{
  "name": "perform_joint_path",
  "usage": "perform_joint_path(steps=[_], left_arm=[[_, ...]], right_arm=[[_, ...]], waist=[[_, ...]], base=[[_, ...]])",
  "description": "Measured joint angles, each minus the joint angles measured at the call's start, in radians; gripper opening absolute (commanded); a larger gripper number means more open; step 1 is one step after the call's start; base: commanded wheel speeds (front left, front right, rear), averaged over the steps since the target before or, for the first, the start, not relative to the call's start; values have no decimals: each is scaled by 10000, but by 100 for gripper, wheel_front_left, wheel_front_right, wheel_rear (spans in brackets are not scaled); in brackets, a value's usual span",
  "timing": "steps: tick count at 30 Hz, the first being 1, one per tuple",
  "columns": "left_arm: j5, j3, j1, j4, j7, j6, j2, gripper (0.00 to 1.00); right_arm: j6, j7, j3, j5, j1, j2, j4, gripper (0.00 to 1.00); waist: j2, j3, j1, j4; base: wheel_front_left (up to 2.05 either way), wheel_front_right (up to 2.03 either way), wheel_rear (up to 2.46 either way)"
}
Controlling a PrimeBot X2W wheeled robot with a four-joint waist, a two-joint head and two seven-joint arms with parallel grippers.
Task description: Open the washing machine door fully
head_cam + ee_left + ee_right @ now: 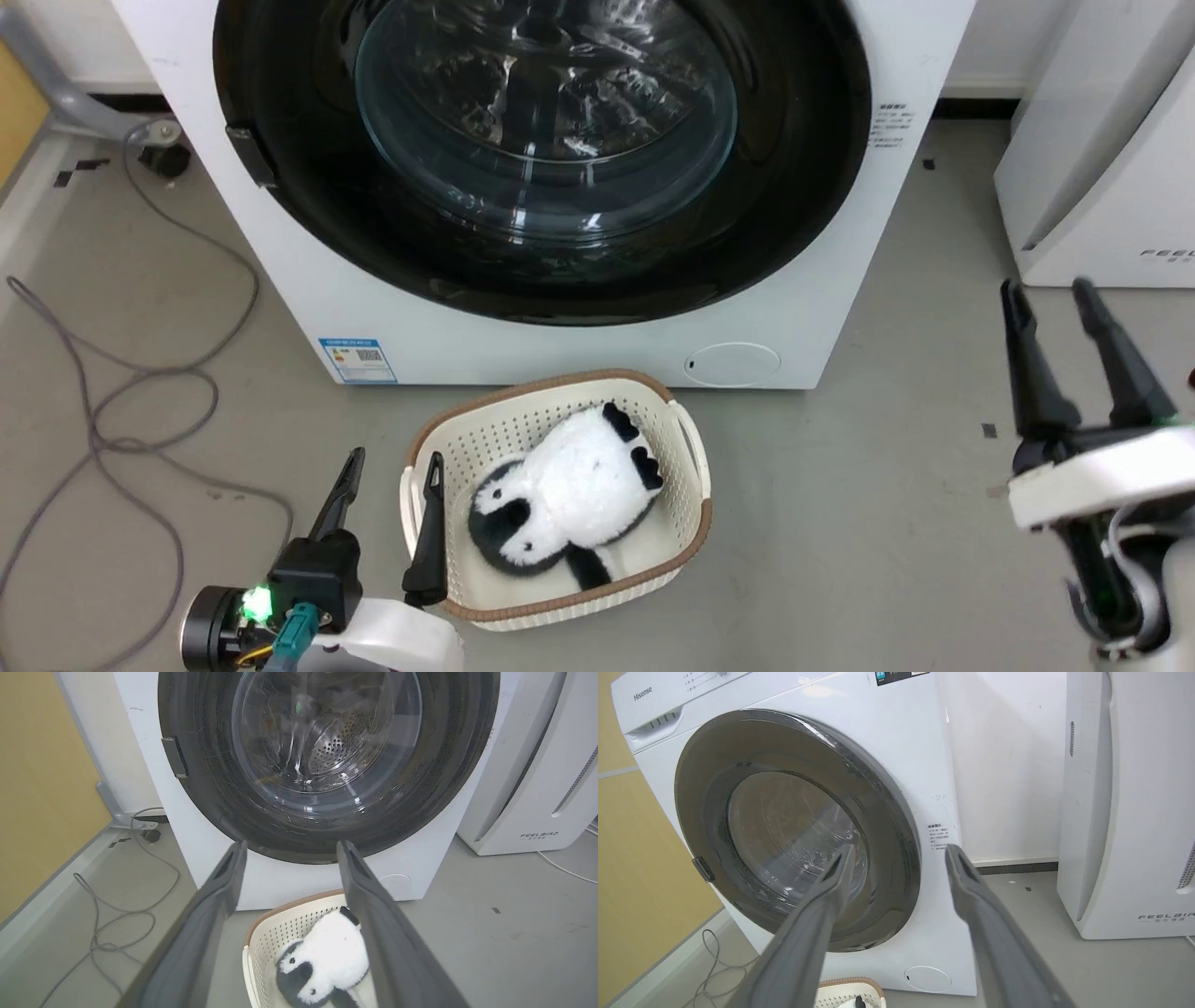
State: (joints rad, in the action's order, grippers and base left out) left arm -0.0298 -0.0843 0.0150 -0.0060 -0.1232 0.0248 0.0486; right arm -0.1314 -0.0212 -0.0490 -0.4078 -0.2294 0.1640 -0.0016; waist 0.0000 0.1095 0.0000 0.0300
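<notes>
The left gripper [397, 455] is released, its fingers spread and empty, poised by the left rim of a cream basket [509, 431] that holds a plush penguin [579, 485]. The right gripper [1046, 285] is likewise spread and empty, well off to the right above the grey floor [887, 513]. Just beyond the basket, the washing machine door [546, 121] lies closed, flush against the front of the washing machine [840, 308].
</notes>
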Motion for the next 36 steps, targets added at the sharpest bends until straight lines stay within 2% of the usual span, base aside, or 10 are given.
perform_joint_path(steps=[2,3,4,5,21,28,36], left_arm=[[-2,-31,-1,-10,-25,31,0,100],[-4,-44,-5,-12,-42,31,0,100],[-13,-61,-7,-13,-82,40,0,100],[-13,-82,-12,-15,-102,67,0,100],[-263,-447,-357,-77,-426,174,0,100],[-353,-654,-394,-92,-575,222,0,100],[-451,-853,-617,-132,-729,286,0,100]], right_arm=[[0,31,-61,-182,-239,21,84,100],[0,67,-105,-332,-364,25,148,50],[0,121,-157,-495,-502,25,226,6],[0,165,-215,-637,-635,27,295,0],[0,1714,-1233,-2468,-3475,301,2349,0],[2,2732,-1733,-2443,-4901,585,4065,0],[2,3950,-2282,-2940,-6591,627,5262,0]], waist=[[0,80,1,31],[0,118,0,47],[0,158,1,64],[0,198,0,82],[0,912,1,563],[0,1249,1,822],[0,1727,1,1119]], base=[[0,0,0],[0,0,0],[0,0,0],[0,0,0],[0,0,0],[0,0,0],[0,0,0]])
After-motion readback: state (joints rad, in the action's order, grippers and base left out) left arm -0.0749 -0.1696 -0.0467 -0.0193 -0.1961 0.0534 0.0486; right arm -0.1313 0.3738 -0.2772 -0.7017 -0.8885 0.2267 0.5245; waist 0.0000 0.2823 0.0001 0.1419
